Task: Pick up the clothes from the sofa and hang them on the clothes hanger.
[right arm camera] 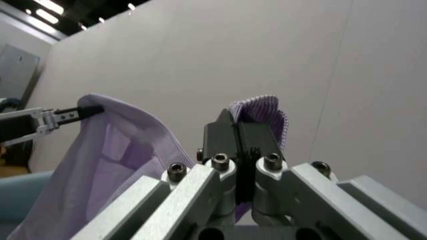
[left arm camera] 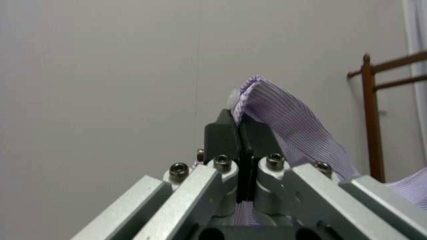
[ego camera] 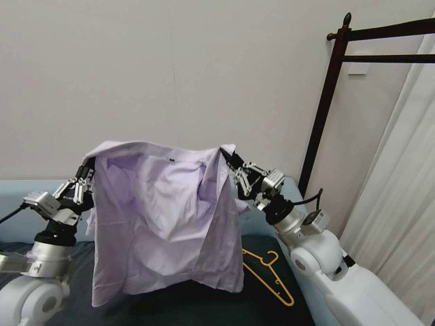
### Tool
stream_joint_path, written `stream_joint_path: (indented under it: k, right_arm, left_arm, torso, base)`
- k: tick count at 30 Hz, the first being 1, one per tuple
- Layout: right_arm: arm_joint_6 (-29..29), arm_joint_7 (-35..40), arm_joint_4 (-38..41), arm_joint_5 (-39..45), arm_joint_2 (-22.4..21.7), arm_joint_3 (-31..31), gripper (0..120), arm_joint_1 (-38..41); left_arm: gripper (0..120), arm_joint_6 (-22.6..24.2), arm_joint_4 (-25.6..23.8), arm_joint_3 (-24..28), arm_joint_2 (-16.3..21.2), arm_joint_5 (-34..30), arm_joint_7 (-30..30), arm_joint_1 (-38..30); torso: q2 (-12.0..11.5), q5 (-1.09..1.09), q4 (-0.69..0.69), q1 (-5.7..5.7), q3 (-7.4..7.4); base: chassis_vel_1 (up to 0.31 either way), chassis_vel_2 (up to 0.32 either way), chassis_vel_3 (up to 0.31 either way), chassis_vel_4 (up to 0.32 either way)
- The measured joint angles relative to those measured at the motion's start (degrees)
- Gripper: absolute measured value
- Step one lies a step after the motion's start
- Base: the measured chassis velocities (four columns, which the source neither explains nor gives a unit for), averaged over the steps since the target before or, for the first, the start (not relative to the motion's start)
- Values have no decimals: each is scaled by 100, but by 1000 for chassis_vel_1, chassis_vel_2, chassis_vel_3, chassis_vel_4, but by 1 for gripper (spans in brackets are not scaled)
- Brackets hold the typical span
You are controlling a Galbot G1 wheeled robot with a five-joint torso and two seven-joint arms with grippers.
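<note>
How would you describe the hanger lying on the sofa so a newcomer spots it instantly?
Find the dark seat cushion below the lilac shirt, which the left gripper and right gripper hold spread. By the shirt's lower corner on the robot's right lies the hanger: thin yellow outline, the sole bright thing on that dark cushion.

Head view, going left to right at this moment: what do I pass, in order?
From the left: left gripper → shirt → right gripper → yellow hanger → rack → curtain.
</note>
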Motion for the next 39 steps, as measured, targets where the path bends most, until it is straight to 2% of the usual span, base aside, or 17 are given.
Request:
stream_joint_path:
  k: [3,4,6,9,13,18,21,23,24,27,28,30,32,33,36,37,39]
  right_arm:
    - [194,12,-451,-442,225,-240,0,-400]
    - [194,12,-451,-442,225,-240,0,-400]
    - [261,66,-765,-584,385,-382,0,-604]
    - [274,117,-1024,-658,539,-480,0,-757]
    - [255,165,-1286,-792,675,-532,0,-911]
    - [-104,544,-1394,-802,719,-593,0,-1181]
    - [-421,826,-1371,-580,676,-606,9,-1294]
    - [-811,1095,-1448,50,599,-545,19,-1433]
    - [-811,1095,-1448,50,599,-545,19,-1433]
    - [-1470,1483,-1591,755,505,-364,32,-1543]
    - [-1708,1593,-1731,798,489,-260,37,-1551]
    - [-1790,1625,-1841,770,489,-203,40,-1544]
    - [-1915,1665,-2444,560,513,-22,50,-1444]
    - [-1915,1665,-2444,560,513,-22,50,-1444]
    - [-2026,1470,-3315,409,599,184,66,-1230]
    - [-2026,1470,-3315,409,599,184,66,-1230]
    - [-2051,1345,-3795,337,698,287,75,-1074]
  left_arm:
    - [0,1,326,140,-418,871,-54,201]
    - [0,1,326,140,-418,871,-54,201]
    - [0,-5,555,209,-639,1339,-90,301]
    - [0,16,779,248,-794,1681,-126,394]
    - [0,21,972,265,-894,1894,-120,485]
    - [0,19,1033,273,-885,1836,-61,460]
    - [0,15,1085,265,-856,1819,-56,416]
    - [0,15,1169,242,-831,1806,-76,382]
    - [0,15,1169,242,-831,1806,-76,382]
    - [0,15,1242,239,-824,1822,-81,379]
    - [0,15,1261,240,-839,1843,-83,377]
    - [0,15,1269,247,-854,1858,-83,376]
    - [0,15,1276,269,-903,1903,-83,377]
    - [0,15,1276,269,-903,1903,-83,377]
    - [0,15,1313,287,-948,1945,-87,374]
    - [0,15,1313,287,-948,1945,-87,374]
    - [0,16,1346,287,-946,1950,-91,365]
  torso:
    - [0,1,1,0,0]
    - [0,1,1,0,0]
    - [0,1,1,0,1]
    - [0,1,0,0,0]
    - [0,0,2,0,1]
    - [0,2,1,0,0]
    - [0,2,0,0,0]
    - [0,2,0,0,0]
    - [0,2,0,0,0]
    - [0,2,0,0,0]
    - [1,2,0,0,1]
    - [0,2,0,0,0]
    - [0,2,0,0,1]
    - [0,2,0,0,1]
    - [0,2,1,0,1]
    - [0,2,1,0,1]
    - [0,2,0,0,1]
  base:
    - [0,0,0,0]
    - [0,0,0,0]
    - [0,0,0,0]
    - [0,0,0,0]
    - [0,0,0,0]
    - [0,0,0,0]
    - [0,0,0,0]
    - [0,0,0,0]
    - [0,0,0,0]
    - [0,0,0,0]
    - [0,0,0,0]
    - [0,0,0,0]
    - [0,0,0,0]
    - [0,0,0,0]
    - [0,0,0,0]
    - [0,0,0,0]
    - [0,0,0,0]
